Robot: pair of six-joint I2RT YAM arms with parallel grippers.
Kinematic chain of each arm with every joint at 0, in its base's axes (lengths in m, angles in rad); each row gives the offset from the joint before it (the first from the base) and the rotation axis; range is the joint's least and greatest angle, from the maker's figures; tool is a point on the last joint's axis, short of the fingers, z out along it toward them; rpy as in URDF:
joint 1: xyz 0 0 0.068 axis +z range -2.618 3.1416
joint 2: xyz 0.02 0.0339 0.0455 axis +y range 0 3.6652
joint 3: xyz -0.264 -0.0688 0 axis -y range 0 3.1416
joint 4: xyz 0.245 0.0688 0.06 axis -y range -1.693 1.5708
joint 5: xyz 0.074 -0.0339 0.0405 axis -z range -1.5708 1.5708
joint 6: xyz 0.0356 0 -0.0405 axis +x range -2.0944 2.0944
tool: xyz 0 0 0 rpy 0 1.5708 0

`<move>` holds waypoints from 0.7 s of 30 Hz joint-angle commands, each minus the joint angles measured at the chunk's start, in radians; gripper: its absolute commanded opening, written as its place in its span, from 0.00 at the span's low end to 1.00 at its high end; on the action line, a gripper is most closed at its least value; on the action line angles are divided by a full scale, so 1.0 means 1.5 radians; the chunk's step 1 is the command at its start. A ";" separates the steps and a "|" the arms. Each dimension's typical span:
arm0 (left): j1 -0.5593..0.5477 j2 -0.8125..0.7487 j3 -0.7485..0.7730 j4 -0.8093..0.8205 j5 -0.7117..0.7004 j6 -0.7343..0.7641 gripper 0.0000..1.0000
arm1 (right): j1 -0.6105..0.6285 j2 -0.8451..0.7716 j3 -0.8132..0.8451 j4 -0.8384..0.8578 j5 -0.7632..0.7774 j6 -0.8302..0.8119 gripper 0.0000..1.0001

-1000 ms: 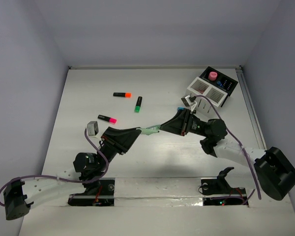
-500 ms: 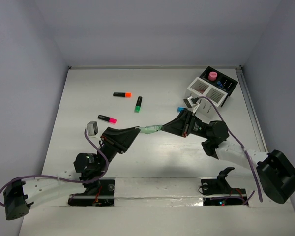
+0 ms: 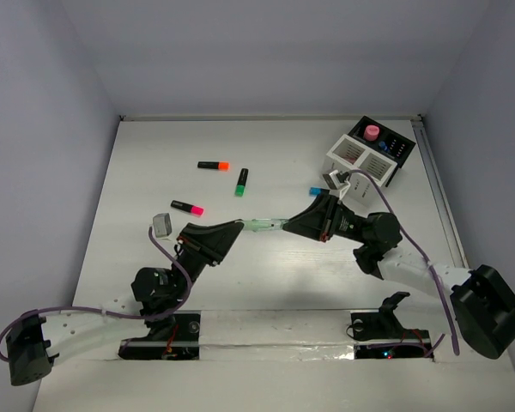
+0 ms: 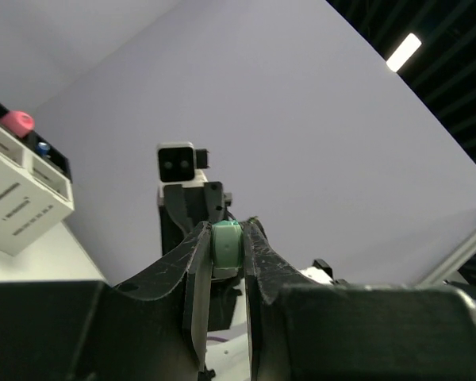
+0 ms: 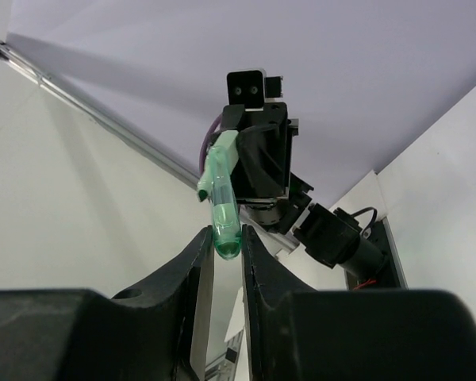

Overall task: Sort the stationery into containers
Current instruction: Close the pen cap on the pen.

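Note:
A translucent green pen (image 3: 262,226) hangs above the table's middle, spanning the gap between both arms. My left gripper (image 3: 240,227) is shut on its capped end (image 4: 226,242). My right gripper (image 3: 286,226) faces it from the right, and its jaws press on the pen's other end (image 5: 224,214). Loose on the table behind lie an orange-capped highlighter (image 3: 213,165), a green-capped highlighter (image 3: 241,181) and a pink-capped highlighter (image 3: 187,207). The containers stand at the back right: a white slatted box (image 3: 358,160) joined to a black box (image 3: 390,148).
A small blue piece (image 3: 317,190) lies just left of the white box. A pink round item (image 3: 372,132) stands in the black box. The table's right rail (image 3: 435,184) runs just right of the containers.
The right gripper's jaws have narrowed onto the green pen's end and that arm has eased slightly right. The left arm still holds the pen in almost the same place.

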 commanded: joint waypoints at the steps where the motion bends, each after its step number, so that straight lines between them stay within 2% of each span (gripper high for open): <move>1: 0.003 0.016 -0.015 -0.077 -0.004 0.017 0.00 | 0.010 -0.013 0.011 0.264 -0.027 -0.008 0.22; 6: 0.003 0.013 -0.015 -0.098 -0.017 0.017 0.00 | 0.010 -0.022 0.010 0.237 -0.030 -0.025 0.11; 9: 0.003 0.012 -0.017 -0.104 -0.020 0.018 0.00 | 0.010 -0.050 0.012 0.155 -0.032 -0.067 0.08; 16: 0.003 0.015 -0.016 -0.116 -0.031 0.030 0.00 | 0.010 -0.121 0.042 -0.141 -0.026 -0.186 0.04; 19: 0.003 0.020 -0.012 -0.117 -0.033 0.039 0.00 | 0.010 -0.142 0.052 -0.223 -0.016 -0.231 0.03; 21: 0.003 0.032 -0.009 -0.114 -0.027 0.043 0.00 | 0.010 -0.137 0.055 -0.233 -0.022 -0.239 0.02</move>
